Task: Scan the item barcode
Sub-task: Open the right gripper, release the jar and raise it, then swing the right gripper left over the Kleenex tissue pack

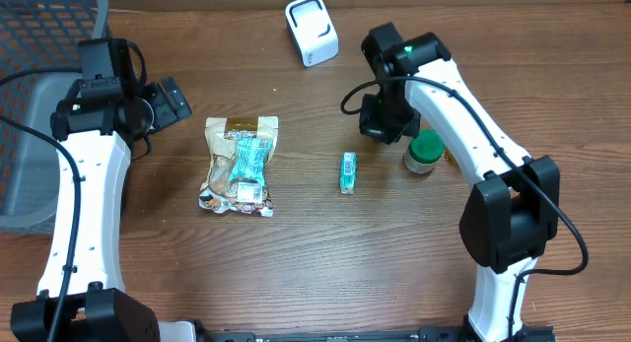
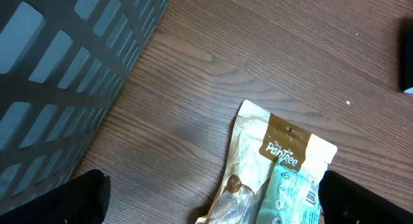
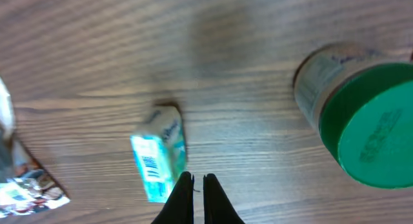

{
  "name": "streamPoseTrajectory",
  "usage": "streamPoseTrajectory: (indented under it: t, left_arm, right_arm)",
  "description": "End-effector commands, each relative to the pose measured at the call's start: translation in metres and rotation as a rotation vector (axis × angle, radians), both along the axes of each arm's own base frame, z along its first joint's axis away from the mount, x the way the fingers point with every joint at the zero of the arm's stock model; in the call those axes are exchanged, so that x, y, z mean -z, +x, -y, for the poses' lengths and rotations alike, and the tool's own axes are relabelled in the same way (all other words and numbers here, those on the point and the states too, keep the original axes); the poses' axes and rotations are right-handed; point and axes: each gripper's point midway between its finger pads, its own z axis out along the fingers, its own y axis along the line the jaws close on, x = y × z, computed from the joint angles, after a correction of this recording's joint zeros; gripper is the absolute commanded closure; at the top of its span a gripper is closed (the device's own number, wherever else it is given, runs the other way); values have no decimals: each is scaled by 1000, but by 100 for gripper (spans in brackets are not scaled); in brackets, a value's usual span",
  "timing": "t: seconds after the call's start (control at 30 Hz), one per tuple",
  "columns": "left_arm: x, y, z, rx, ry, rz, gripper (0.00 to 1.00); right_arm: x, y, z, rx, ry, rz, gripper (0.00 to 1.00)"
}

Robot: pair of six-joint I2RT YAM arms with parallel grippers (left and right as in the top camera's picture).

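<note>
A white barcode scanner (image 1: pixel 312 30) stands at the back of the table. A tan and teal snack bag (image 1: pixel 240 166) lies flat left of centre, and a small teal box (image 1: pixel 348 171) lies in the middle. My left gripper (image 1: pixel 174 100) hovers open up and left of the bag (image 2: pixel 277 166), its black fingers (image 2: pixel 77 198) wide apart with nothing between them. My right gripper (image 1: pixel 385 123) is shut and empty above the table, just right of the teal box (image 3: pixel 158 161), whose barcode faces up.
A green-lidded jar (image 1: pixel 424 152) stands right of the teal box, close under the right arm, and shows large in the right wrist view (image 3: pixel 361 114). A grey slatted basket (image 1: pixel 39 105) fills the far left edge (image 2: pixel 64 62).
</note>
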Motion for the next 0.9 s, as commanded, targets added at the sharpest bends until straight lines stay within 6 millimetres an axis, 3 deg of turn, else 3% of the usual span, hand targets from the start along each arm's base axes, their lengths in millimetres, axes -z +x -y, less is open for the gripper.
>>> streamPoseTrajectory:
  t: [0.0,0.33,0.87]
  left_arm:
    - [-2,2,-5,-8,8,6,1]
    - [-2,2,-5,-8,8,6,0]
    - [-2,2,-5,-8,8,6,0]
  right_arm:
    - [10,-12,1,0,-6,-40,96]
    - [37,-27,7,18,-30,-97,96]
    - [39,-28,7,21,-31,-100,96]
